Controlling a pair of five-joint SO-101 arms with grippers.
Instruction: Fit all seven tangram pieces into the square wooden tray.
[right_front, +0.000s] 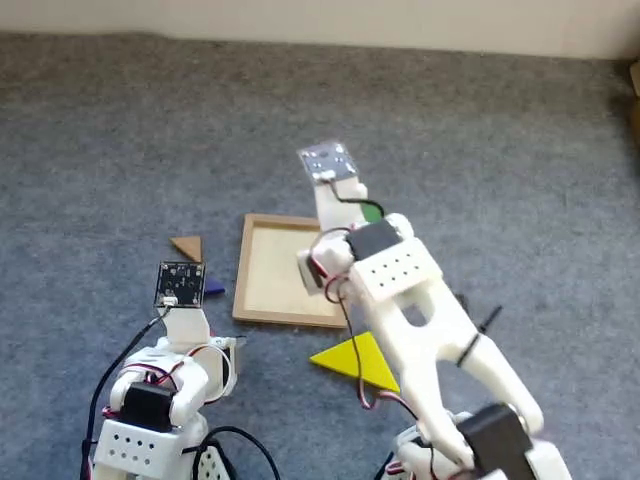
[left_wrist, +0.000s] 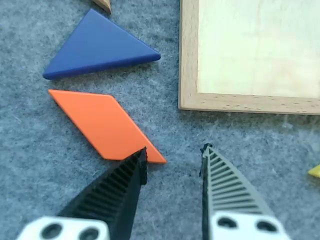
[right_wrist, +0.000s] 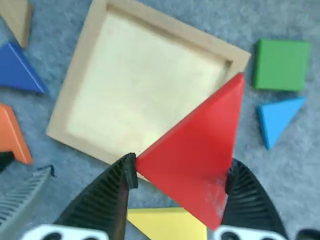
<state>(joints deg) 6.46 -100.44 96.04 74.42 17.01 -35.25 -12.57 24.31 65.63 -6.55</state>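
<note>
We see the right gripper (right_wrist: 181, 170) clenched on the red triangle (right_wrist: 200, 150) over an edge of the square wooden tray (right_wrist: 76, 75) at the carpet's (right_front: 480, 140) middle, while our left gripper (left_wrist: 174, 152) gapes beside the orange parallelogram (left_wrist: 105, 122).

Open tray (right_wrist: 140, 86) floor (red triangle (right_wrist: 199, 159) overhead)

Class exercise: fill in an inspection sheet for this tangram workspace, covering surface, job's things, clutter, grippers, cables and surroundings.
Surface: grey carpet.
Job's things: tray empty; red triangle held over its rim; yellow triangle, green square, light blue triangle, dark blue triangle, parallelogram, tan triangle lie outside.
Clutter: nothing seen.
Grippers: left gripper open, by the parallelogram; right gripper shut on the red triangle.
Cables: black leads at the left arm.
Surroundings: pale wall behind.
</note>
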